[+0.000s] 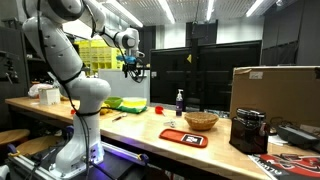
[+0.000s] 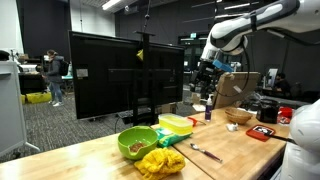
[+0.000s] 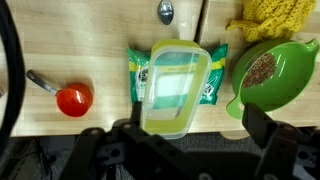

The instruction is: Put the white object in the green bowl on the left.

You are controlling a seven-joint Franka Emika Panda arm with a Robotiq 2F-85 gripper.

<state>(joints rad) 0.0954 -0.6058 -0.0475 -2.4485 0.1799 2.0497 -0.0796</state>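
The white object, which I take to be the pale lidded container, lies on the table directly below your jaws, and it seems to sit on a green packet. The gripper hangs high above it, with the jaws spread apart and nothing between them. The green bowl stands just beside the container, at the right of the wrist view, with something brownish inside.

The danger, I think, is the grip. The lid looks smooth and the container is wide, so it can slip or tilt, and the packet may slide with it. It looks almost as long as the bowl, so it may catch on the rim.

A yellow cloth touches the bowl's near side. A red object and a spoon lie apart. The container's far end is close to the table edge, so do not push it that way. Above, the room is free.
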